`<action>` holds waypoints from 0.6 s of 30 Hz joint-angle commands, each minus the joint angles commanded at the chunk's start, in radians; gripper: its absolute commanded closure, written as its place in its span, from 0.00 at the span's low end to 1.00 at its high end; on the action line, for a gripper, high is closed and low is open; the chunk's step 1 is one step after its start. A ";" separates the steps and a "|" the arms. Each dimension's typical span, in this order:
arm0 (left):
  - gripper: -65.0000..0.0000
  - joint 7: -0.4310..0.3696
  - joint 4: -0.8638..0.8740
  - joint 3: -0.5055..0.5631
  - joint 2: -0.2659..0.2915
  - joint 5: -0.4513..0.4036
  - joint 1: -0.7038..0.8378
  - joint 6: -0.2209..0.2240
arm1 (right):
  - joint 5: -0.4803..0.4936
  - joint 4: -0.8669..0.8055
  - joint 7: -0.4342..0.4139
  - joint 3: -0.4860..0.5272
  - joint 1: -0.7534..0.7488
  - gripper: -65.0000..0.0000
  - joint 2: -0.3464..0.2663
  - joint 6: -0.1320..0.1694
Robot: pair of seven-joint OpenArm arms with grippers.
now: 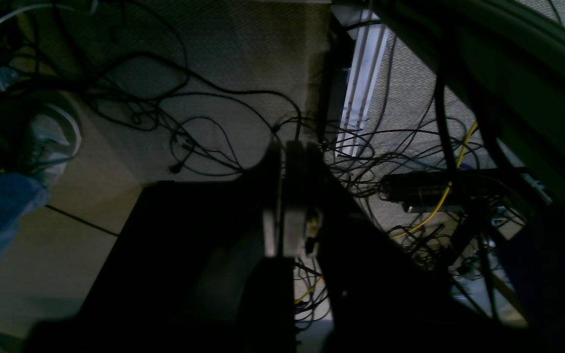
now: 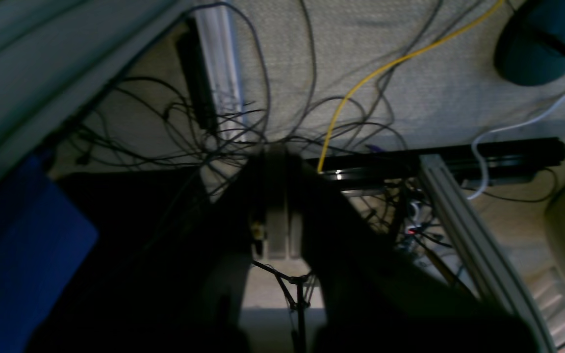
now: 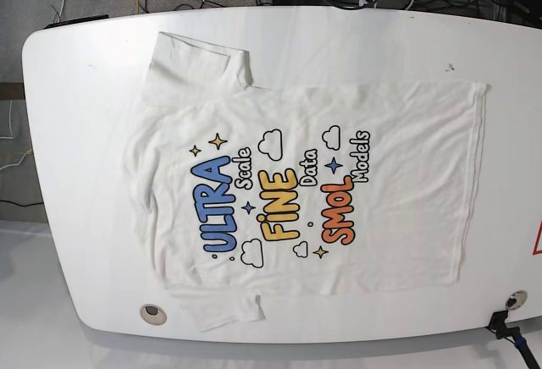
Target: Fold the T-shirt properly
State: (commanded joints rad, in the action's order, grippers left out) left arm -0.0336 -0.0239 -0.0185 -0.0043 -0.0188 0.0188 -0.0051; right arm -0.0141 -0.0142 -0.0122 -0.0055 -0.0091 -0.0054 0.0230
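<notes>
The T-shirt (image 3: 305, 191) lies spread flat and print side up on the white table (image 3: 76, 132) in the base view. Its collar end points left and its hem right, with one sleeve at the top left and the other at the bottom left. Both arms show in part at the top edge of the base view. My left gripper (image 1: 284, 147) is seen in the left wrist view, shut with nothing held, hanging over the floor beside the table. In the right wrist view my right gripper (image 2: 277, 154) is likewise shut and empty above the floor. Neither wrist view shows the shirt.
Tangled cables (image 1: 204, 127) cover the floor under both wrists. A person's shoe (image 1: 49, 142) and jeans leg sit at the left of the left wrist view. An aluminium frame bar (image 2: 464, 225) crosses the right wrist view. The table has a round grommet (image 3: 152, 311) and a black clamp (image 3: 504, 322).
</notes>
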 joint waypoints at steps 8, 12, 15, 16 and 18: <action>1.00 -0.015 0.006 -0.001 -0.004 -0.006 0.015 0.002 | 0.002 -0.005 0.007 -0.003 -0.021 1.00 -0.002 0.001; 1.00 -0.016 0.003 -0.001 -0.006 -0.004 0.013 0.001 | 0.002 -0.003 0.004 -0.003 -0.028 1.00 -0.003 -0.003; 1.00 -0.016 0.004 -0.001 -0.004 -0.002 0.020 0.003 | 0.002 -0.004 0.004 0.001 -0.037 1.00 -0.002 0.000; 1.00 -0.017 0.001 -0.003 -0.005 -0.004 0.022 -0.001 | -0.002 -0.008 0.007 -0.001 -0.042 1.00 -0.004 0.001; 1.00 -0.020 0.003 0.001 -0.005 -0.004 0.025 -0.002 | 0.000 -0.008 0.005 0.003 -0.051 1.00 -0.006 -0.003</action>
State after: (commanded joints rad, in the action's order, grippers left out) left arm -0.0538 -0.0206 -0.0178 -0.0096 -0.0232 0.0441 -0.0069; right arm -0.0143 -0.0222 -0.0068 -0.0029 -0.0599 -0.0109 0.0201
